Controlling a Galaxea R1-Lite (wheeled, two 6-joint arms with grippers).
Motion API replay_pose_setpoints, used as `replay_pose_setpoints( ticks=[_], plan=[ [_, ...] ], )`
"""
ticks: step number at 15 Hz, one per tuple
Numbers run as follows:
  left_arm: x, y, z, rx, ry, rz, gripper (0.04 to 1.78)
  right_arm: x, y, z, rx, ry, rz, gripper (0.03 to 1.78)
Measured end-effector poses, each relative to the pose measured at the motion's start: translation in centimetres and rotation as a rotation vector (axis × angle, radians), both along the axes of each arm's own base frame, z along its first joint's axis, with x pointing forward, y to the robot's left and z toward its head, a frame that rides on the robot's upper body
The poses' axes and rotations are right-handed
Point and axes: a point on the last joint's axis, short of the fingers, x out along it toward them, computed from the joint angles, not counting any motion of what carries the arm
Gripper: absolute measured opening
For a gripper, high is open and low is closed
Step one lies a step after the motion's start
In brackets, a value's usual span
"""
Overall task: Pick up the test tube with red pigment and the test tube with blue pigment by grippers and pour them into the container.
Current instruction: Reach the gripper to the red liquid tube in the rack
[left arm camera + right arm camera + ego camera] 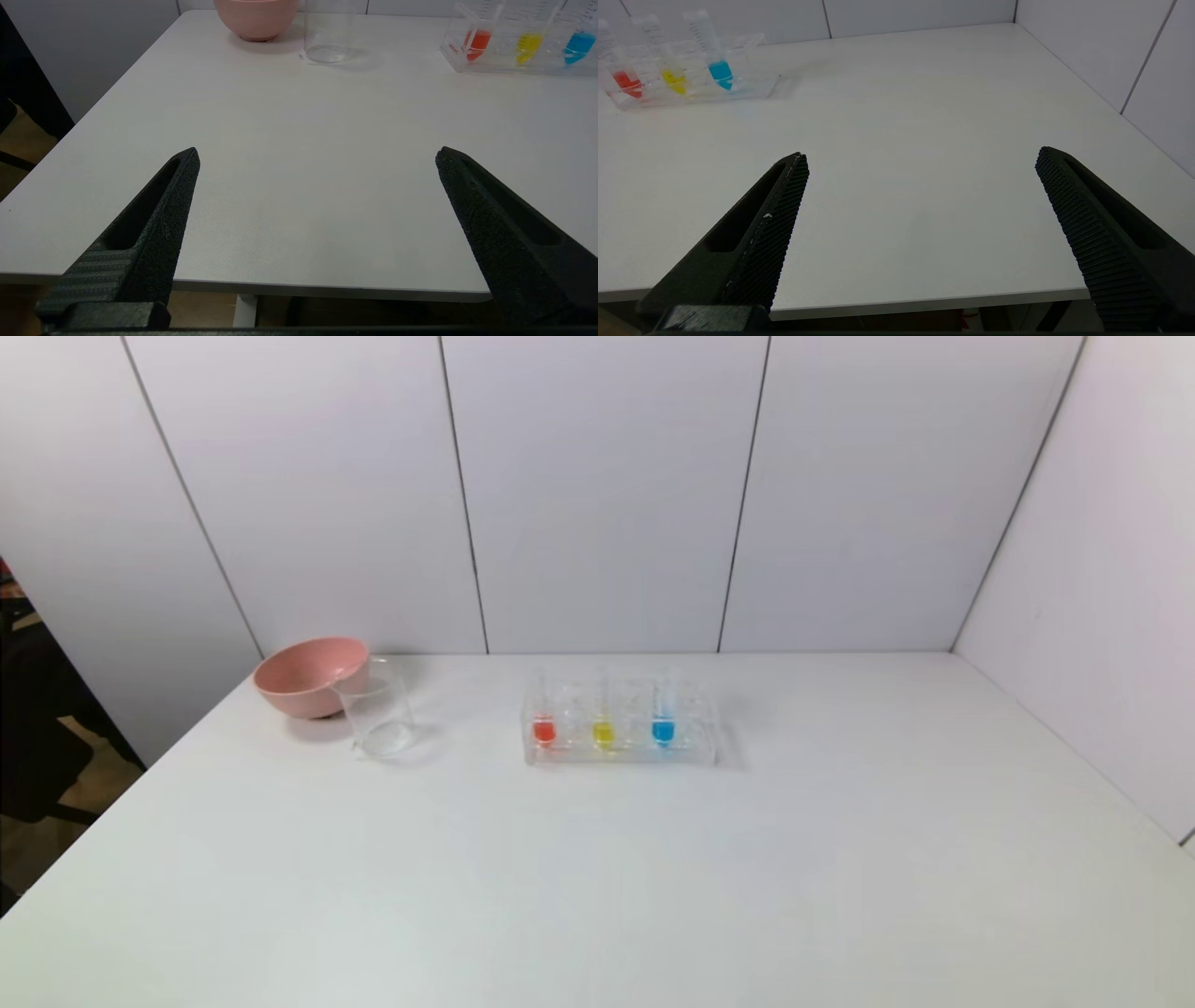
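Note:
The red-pigment test tube (544, 728) and the blue-pigment test tube (664, 728) stand upright in a clear rack (621, 751) at the table's middle back, a yellow-liquid tube (604, 733) between them. The clear glass beaker (378, 717) stands to the rack's left, empty. Neither arm shows in the head view. My left gripper (317, 156) is open and empty over the table's front edge, far from the beaker (327, 35) and the red tube (476, 39). My right gripper (922, 156) is open and empty over the front edge, far from the blue tube (720, 70).
A pink bowl (311, 676) sits at the back left, touching or just behind the beaker. White wall panels close the back and right side. The table's left edge (112, 803) drops to the floor.

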Motion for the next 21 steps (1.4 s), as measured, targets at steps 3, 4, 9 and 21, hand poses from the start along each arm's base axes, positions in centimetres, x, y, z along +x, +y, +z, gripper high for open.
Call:
replay_pose_setpoints(
  ticks=[3,4,9,21],
  plan=[
    [0.0,0.0,0.0,0.001,0.0,0.0,1.76,0.0,0.0,0.0,0.0,0.0,0.001,1.77],
    [0.0,0.0,0.0,0.001,0.0,0.0,1.76,0.0,0.0,0.0,-0.001,0.0,0.0,1.77],
    [0.0,0.0,0.0,0.0,-0.002,0.0,1.76,0.0,0.0,0.0,-0.001,0.0,0.0,1.77],
    [4.0,-0.1,8.7,-0.028,0.064,-0.053,1.76,0.0,0.0,0.0,-0.001,0.0,0.001,1.77]
  ],
)
